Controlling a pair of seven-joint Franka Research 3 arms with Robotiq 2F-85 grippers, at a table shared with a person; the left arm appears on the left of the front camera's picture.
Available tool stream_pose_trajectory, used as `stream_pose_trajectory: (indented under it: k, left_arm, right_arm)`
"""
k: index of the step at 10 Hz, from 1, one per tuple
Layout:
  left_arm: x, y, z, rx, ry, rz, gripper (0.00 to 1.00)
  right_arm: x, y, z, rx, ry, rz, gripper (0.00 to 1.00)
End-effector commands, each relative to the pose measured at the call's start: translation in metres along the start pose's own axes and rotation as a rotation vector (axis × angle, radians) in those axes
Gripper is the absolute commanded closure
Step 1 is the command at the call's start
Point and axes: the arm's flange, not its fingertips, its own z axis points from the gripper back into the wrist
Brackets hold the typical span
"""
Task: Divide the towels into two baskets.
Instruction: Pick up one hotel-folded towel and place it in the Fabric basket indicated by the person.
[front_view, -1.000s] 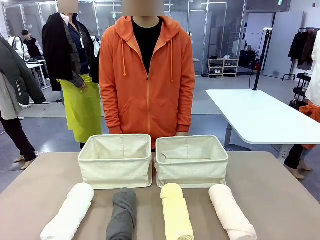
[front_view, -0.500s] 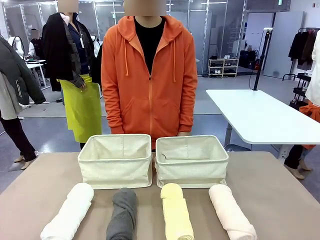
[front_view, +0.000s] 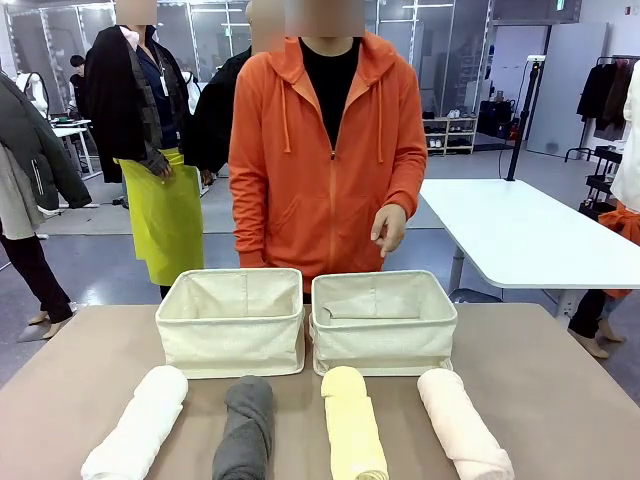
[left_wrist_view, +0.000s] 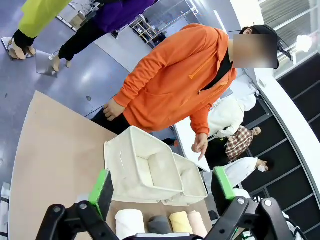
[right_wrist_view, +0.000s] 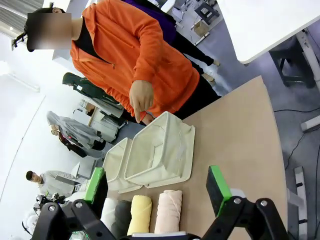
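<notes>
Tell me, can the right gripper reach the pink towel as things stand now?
Probably yes. The right gripper is open, with the pink towel lying bare right ahead of it. The person's hand hangs above a basket, away from the towel.

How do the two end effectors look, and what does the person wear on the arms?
The left end effector and the right end effector are black, with bright green pads. The person wears long orange hoodie sleeves.
</notes>
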Motion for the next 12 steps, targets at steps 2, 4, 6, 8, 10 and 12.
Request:
stream_pose_trajectory:
  k: [2,4,6,8,10,12]
  left_arm:
    - [0.002,0.000,0.001,-0.011,-0.011,-0.001,0.00]
    - [0.002,0.000,0.001,-0.011,-0.011,-0.001,0.00]
    - [0.002,0.000,0.001,-0.011,-0.011,-0.001,0.00]
    - [0.002,0.000,0.001,-0.011,-0.011,-0.001,0.00]
    - [0.002,0.000,0.001,-0.011,-0.011,-0.001,0.00]
    - [0.002,0.000,0.001,-0.011,-0.011,-0.001,0.00]
  right_arm:
    - [0.000,0.000,0.003,0.013,-0.009,0.006,0.00]
    - [0.000,0.000,0.003,0.013,-0.009,0.006,0.00]
    - [0.000,0.000,0.003,0.013,-0.009,0.006,0.00]
    - [0.000,0.000,0.003,0.013,-0.009,0.006,0.00]
    - [0.000,0.000,0.000,-0.001,-0.001,0.000,0.00]
    - [-0.017,0.026,-0.063,-0.017,0.171,0.058,0.00]
